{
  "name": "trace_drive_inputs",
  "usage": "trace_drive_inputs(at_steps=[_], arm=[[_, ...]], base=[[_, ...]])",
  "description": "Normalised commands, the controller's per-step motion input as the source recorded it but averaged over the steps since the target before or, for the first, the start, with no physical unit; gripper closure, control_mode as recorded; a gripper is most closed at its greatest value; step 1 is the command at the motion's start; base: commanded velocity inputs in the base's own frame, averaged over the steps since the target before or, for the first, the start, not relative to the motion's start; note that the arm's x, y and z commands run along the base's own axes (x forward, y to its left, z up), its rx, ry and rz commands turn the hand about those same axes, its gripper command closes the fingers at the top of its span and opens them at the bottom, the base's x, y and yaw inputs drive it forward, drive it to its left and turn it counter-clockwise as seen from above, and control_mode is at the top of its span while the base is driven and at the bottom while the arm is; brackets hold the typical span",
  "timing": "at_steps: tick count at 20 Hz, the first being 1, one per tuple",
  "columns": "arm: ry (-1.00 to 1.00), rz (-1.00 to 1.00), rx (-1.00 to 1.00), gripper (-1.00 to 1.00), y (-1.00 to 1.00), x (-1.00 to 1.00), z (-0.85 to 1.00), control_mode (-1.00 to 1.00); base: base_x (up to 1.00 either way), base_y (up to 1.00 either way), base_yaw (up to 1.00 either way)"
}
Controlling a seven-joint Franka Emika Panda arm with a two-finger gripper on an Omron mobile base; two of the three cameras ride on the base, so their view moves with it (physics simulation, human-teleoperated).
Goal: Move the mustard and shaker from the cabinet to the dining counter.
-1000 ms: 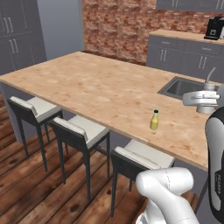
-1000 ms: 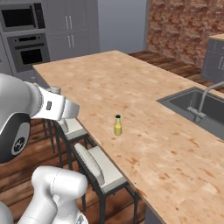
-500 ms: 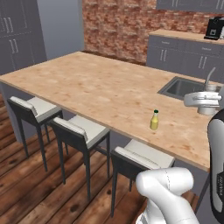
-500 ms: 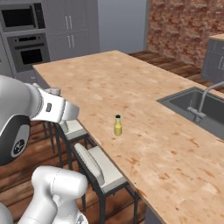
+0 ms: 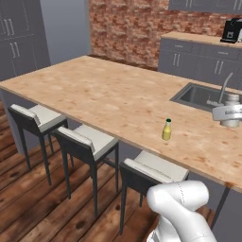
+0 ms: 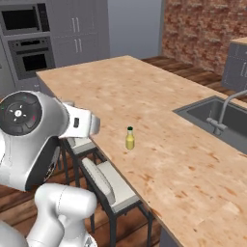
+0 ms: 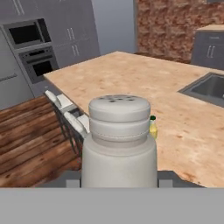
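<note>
**Shaker in the hand, mustard on the table**

The grey-silver cylindrical shaker [image 7: 119,140], rounded top dotted with holes, sits upright clamped in the hand [image 7: 119,181]. The slim yellow mustard bottle [image 5: 167,129] stands upright on the long wood-grain table [image 5: 104,97], near its dark sink [image 5: 201,96].

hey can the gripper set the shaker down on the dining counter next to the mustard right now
Probably yes. The gripper holds the shaker upright, and the dining counter looks bare around the mustard, so nothing appears to block it.

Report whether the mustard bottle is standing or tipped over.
Upright. The mustard bottle stands on the dining counter, green cap on top.
</note>
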Motion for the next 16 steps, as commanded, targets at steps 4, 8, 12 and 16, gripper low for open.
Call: trace_drive_inputs(at_steps=[4,8,12,16], arm=[[-0.1,0.35,0.0,1.0,-0.36,-0.09,-0.19,-1.0],[-0.13,0.29,-0.05,1.0,-0.24,-0.01,-0.31,-1.0],[-0.12,0.13,-0.14,1.0,-0.06,0.14,-0.46,-1.0],[-0.1,0.08,-0.04,1.0,-0.04,0.28,-0.48,-1.0]], base=[[0.0,0.0,0.0],[0.0,0.0,0.0],[0.0,0.0,0.0],[0.0,0.0,0.0]])
